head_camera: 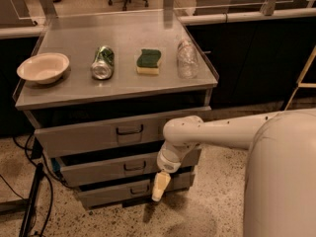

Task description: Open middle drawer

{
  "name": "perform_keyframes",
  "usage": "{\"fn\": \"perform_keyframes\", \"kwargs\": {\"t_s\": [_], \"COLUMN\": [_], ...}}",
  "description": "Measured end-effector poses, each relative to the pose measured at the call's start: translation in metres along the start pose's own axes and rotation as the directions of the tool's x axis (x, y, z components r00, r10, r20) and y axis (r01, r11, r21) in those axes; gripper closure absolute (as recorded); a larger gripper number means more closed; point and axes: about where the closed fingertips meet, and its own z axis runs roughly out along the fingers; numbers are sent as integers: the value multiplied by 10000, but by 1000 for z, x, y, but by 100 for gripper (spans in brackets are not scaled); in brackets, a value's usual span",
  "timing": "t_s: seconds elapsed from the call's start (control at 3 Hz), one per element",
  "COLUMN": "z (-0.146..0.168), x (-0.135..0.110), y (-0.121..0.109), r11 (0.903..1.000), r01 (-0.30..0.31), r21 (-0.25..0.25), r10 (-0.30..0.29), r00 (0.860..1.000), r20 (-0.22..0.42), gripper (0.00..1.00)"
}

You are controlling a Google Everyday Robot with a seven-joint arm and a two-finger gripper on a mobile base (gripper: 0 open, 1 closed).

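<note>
The middle drawer [106, 168] is a wide grey metal front with a small dark loop handle [134, 167] at its centre, between the taller top drawer [98, 135] and the shorter bottom drawer [113, 192]. It stands slightly out from the cabinet. My gripper [159, 186] hangs from the white arm's wrist, pointing down, in front of the bottom drawer's right part. It is to the right of and below the middle drawer's handle, apart from it.
On the cabinet top [69, 90] lie a cream bowl [43, 67], a green can on its side [102, 62], a green-and-yellow sponge [148, 61] and a clear plastic bottle [186, 58]. Dark cables [29, 196] run on the speckled floor at the left. My white arm [232, 132] crosses from the right.
</note>
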Motion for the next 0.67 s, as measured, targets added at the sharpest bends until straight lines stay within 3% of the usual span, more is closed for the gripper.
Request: {"fn": "perform_keyframes", "kwargs": {"t_s": [0.67], "z": [21], "x": [-21], "y": [-25], "r11": [9997], "r01": [245], "r21": [36], "r10": [-246], "r00": [9996], "r20": [172], "gripper": [0]}}
